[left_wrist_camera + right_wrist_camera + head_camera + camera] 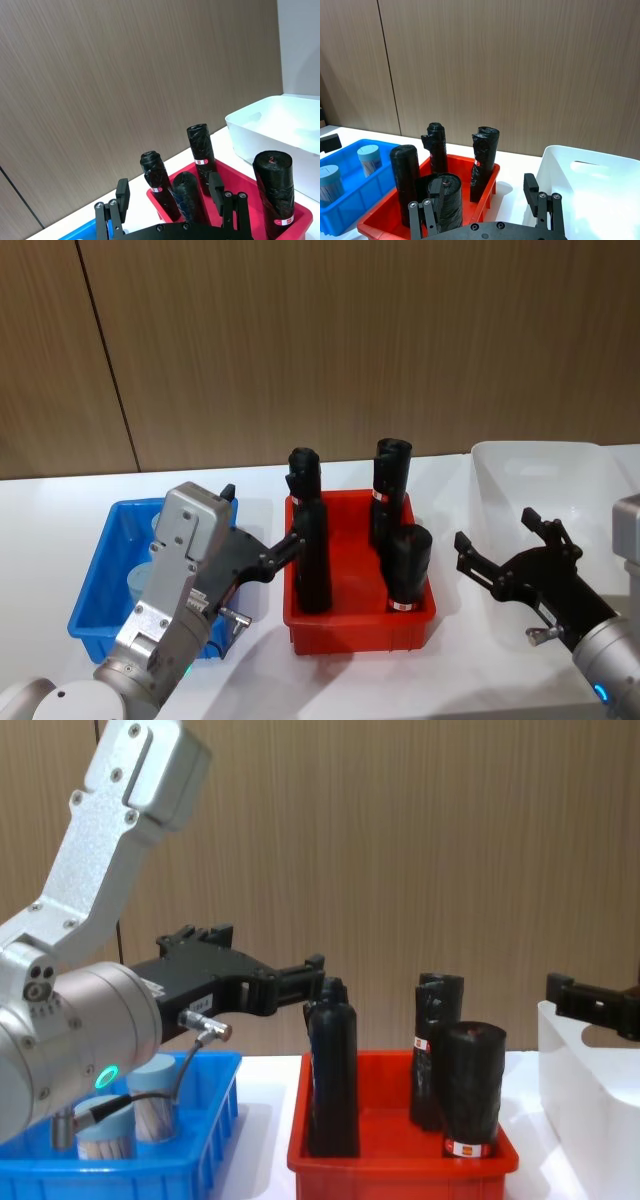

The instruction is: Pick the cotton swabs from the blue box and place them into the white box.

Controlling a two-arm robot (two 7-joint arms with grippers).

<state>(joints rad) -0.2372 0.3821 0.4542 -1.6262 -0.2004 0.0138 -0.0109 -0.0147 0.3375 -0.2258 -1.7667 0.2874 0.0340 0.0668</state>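
While clear, light-blue-lidded cotton swab tubs (370,159) sat in the ribbed blue plastic box (95,612) at nine o'clock, the left gripper (262,516) hovered above it, jaws wide, empty; the right gripper (495,530), jaws wide, hung at three o'clock.

This reads as a robotics lab or test room: a plain white table (60,502) stands against a wall of wood-grain panels (350,340) (dark seams run between them), and on it plastic bins sit in a row, the blue box (100,643), a red bin (360,632) of black rolls (408,565) and the white box (540,447), with a grey-cased robot arm (110,830) over the blue one.
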